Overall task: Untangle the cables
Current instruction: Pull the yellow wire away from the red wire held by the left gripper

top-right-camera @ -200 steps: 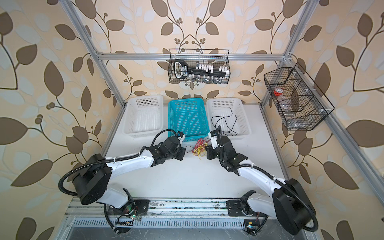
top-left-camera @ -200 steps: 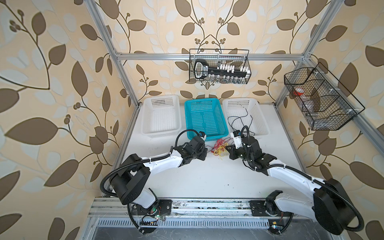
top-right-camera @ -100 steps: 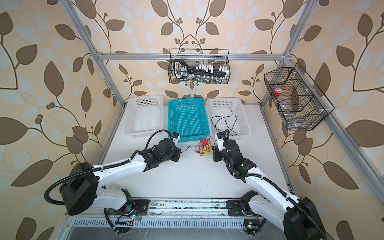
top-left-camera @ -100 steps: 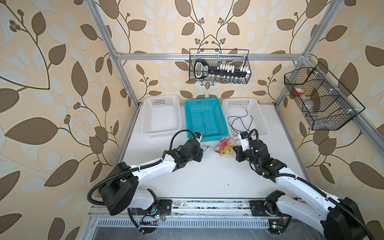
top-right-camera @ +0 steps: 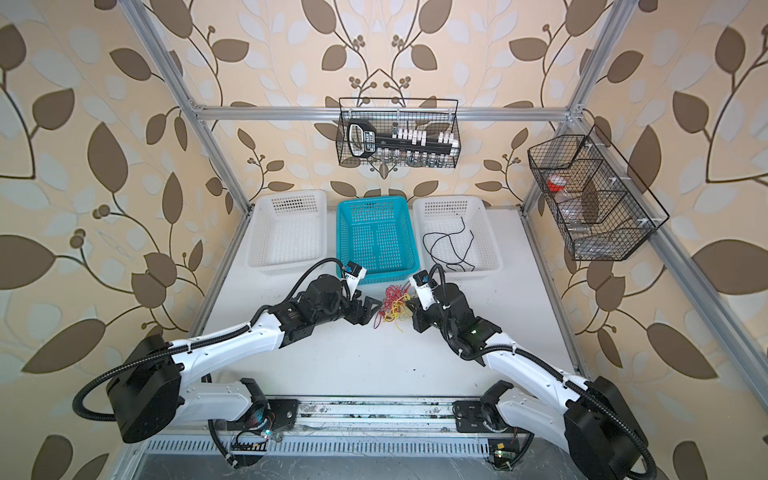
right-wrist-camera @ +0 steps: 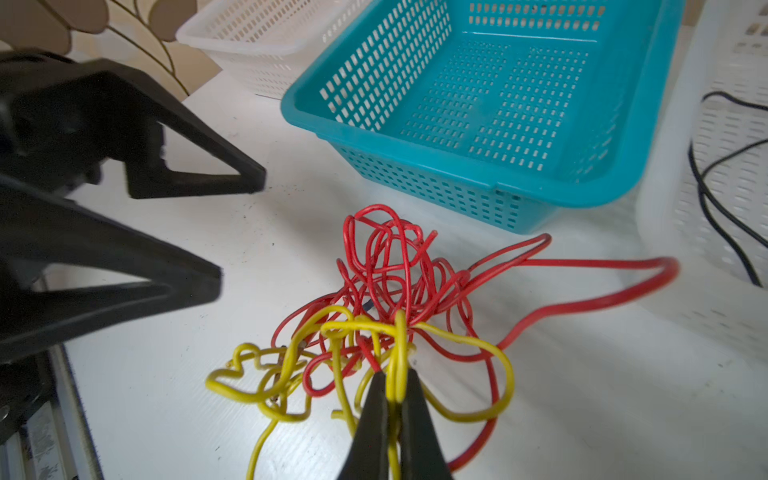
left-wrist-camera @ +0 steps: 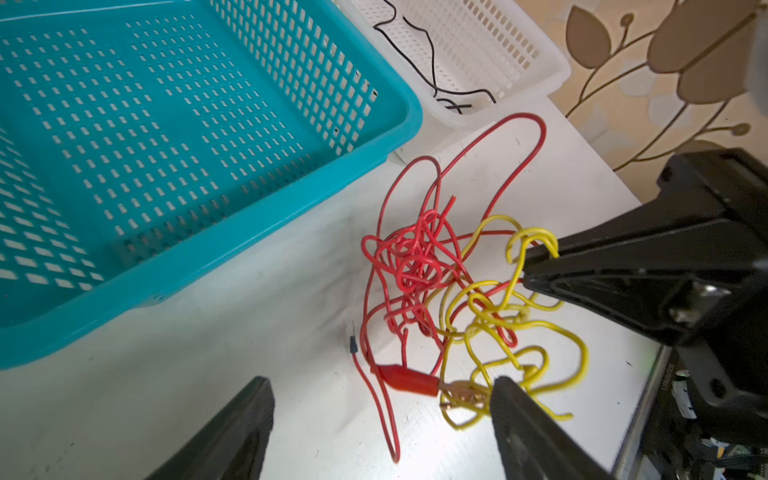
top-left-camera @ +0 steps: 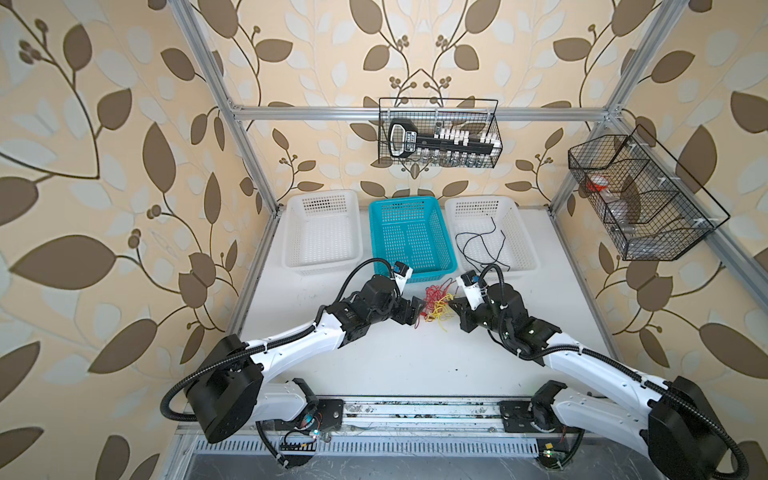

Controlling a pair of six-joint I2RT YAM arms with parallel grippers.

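Note:
A tangle of red and yellow cables [top-left-camera: 436, 305] [top-right-camera: 392, 305] hangs from my right gripper over the white table in front of the teal basket. My right gripper [right-wrist-camera: 395, 374] [top-left-camera: 454, 308] is shut on a loop of the yellow cable [right-wrist-camera: 397, 345] at the tangle's right side. My left gripper [left-wrist-camera: 380, 384] [top-left-camera: 417, 312] stands open at the tangle's left, clear of the table and holding nothing. A red alligator clip [left-wrist-camera: 409, 380] lies between its fingers. A thin black cable [top-left-camera: 482, 245] lies in the right white basket.
The teal basket [top-left-camera: 409, 237] stands just behind the tangle, with a white basket [top-left-camera: 322, 232] to its left and another [top-left-camera: 524, 249] to its right. Two wire baskets [top-left-camera: 438, 133] [top-left-camera: 640, 199] hang on the walls.
My left gripper has gone from shut to open and let go of the cables. The tangle has shifted slightly toward the front. My right gripper stays shut on the yellow cable.

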